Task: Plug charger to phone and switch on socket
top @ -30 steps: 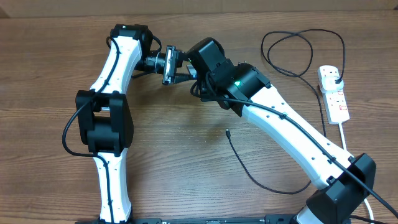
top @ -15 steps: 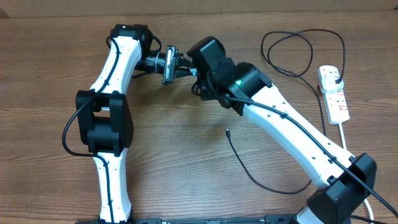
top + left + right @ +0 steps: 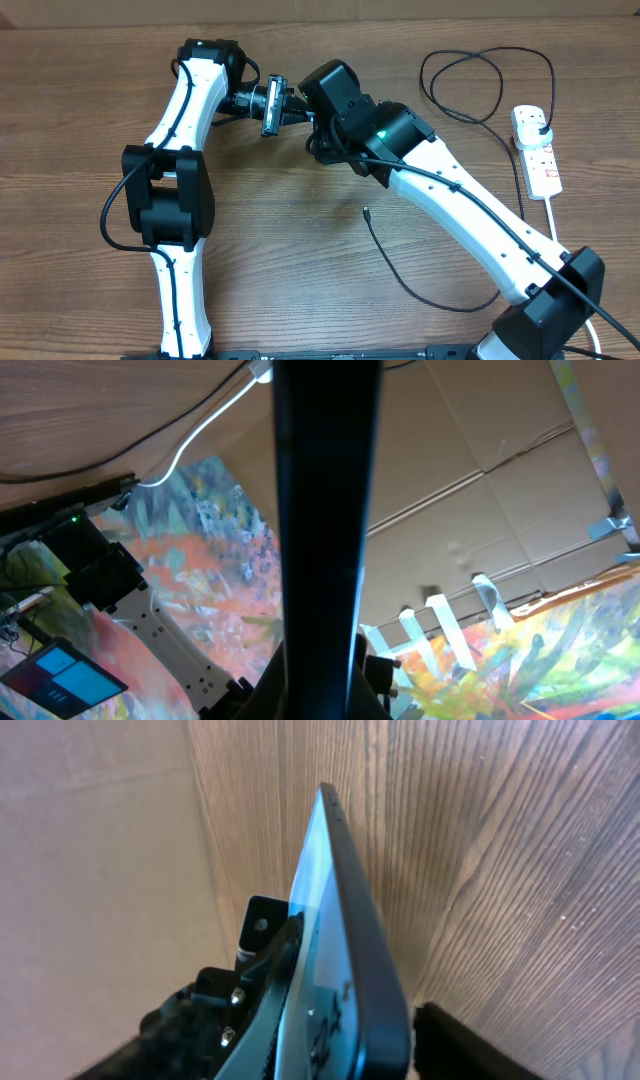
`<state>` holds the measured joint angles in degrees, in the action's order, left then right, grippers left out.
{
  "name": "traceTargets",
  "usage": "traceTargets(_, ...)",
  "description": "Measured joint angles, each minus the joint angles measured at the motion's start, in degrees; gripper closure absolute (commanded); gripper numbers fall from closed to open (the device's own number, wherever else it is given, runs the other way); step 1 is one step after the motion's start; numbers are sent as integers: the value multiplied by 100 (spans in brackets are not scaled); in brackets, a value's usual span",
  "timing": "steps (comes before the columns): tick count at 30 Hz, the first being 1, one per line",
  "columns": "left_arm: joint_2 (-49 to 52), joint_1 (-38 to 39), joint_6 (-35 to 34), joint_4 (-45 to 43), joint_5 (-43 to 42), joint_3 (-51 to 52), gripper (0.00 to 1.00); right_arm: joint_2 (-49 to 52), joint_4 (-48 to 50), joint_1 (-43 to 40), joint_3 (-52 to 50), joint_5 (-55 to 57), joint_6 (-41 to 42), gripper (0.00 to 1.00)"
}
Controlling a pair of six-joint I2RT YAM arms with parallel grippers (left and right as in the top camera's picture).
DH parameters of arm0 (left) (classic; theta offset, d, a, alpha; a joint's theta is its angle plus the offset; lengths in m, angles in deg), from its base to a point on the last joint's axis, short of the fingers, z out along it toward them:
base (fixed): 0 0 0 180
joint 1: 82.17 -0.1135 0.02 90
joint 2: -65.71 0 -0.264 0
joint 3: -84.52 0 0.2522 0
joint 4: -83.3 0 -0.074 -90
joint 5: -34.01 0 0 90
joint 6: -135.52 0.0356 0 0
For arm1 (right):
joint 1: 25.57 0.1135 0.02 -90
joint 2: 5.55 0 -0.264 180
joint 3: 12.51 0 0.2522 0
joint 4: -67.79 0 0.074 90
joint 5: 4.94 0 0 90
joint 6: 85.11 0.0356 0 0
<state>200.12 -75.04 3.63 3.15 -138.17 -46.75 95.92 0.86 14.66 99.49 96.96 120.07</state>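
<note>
We see the left gripper point(image 3: 282, 104) pinching the slim dark-rimmed smartphone point(image 3: 345, 920) with a light blue screen, over the brown wooden table point(image 3: 300, 260). The smartphone also stands between the fingers of the right gripper point(image 3: 350, 1032); we cannot tell if they press it.

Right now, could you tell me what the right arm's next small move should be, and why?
Probably draw the right tool straight back off the slim blue-screened phone: the left tool is clamped on it, and the right fingers stand apart, a gap showing at its dark rim. The thin black charger cable's tip lies free on the table.
</note>
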Motion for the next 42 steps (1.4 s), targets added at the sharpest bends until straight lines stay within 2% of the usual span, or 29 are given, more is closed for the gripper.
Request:
traceTargets(6, 0, 0, -17, -363, 28, 0, 96, -7, -4, -46, 0, -17, -535, 9)
traceTargets(9, 0, 0, -17, -704, 46, 0, 96, -92, -7, -188, 0, -39, -1132, 7)
traceTargets(12, 0, 0, 13, -911, 101, 0, 96, -332, -151, -498, 0, -63, -1884, 0)
traceTargets(19, 0, 0, 857, -1034, 811, 0, 96, -1237, -1606, -1862, 4, -249, -4192, 0)
traceTargets(25, 0, 0, 1875, -1029, 1305, 0, 96, -1246, -2826, -2754, 2, -509, -6279, 0)
traceTargets(30, 0, 0, 2852, -835, 1322, 0, 96, -1220, -3112, -3132, 2, -575, -7069, 0)
traceTargets(36, -254, 0, 3818, -846, 1423, 0, 96, -1215, -3077, -3204, 2, -608, -7344, 0)
traceTargets(42, -1615, -4, 4100, -979, 2581, -7, 96, -1213, -3038, -3204, 2, -610, -7390, 0)
